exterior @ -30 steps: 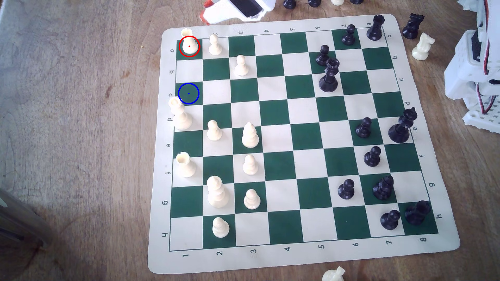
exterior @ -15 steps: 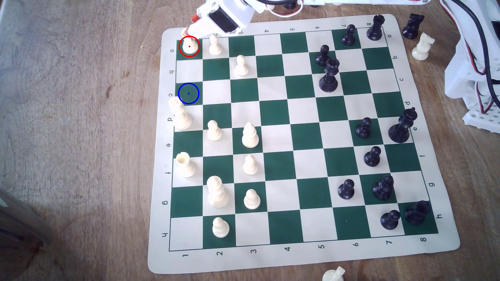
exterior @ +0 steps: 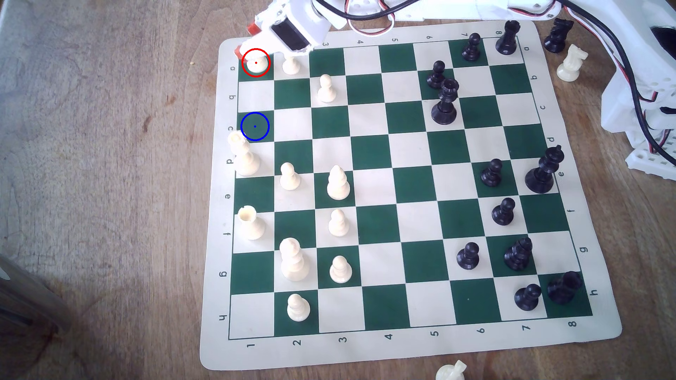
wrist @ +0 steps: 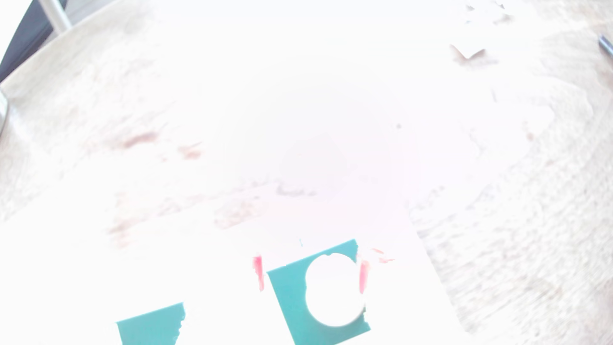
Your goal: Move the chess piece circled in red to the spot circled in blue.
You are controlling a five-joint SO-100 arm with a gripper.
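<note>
The chess piece circled in red, a cream rook (exterior: pixel 256 64), stands on the green corner square at the board's far left in the exterior view. Only its base shows there; my white gripper (exterior: pixel 246 40) covers its top. In the washed-out wrist view the rook (wrist: pixel 335 292) is a white disc on a green square. My gripper (wrist: pixel 311 275) is open, with one red fingertip (wrist: pixel 364 280) at the rook's edge and the other fingertip (wrist: pixel 258 273) apart from it. The spot circled in blue (exterior: pixel 255 126) is a bare green square two rows nearer the camera.
A cream pawn (exterior: pixel 290 65) stands one square to the exterior view's right of the rook, partly under my gripper. A tall cream piece (exterior: pixel 244 157) stands just below the blue spot. Another cream rook (exterior: pixel 250 223) stands further down. Black pieces and my arm's base (exterior: pixel 643 109) are on the right.
My arm has come in from the top edge and down over the circled rook, whose notched top is now covered. No piece has moved.
</note>
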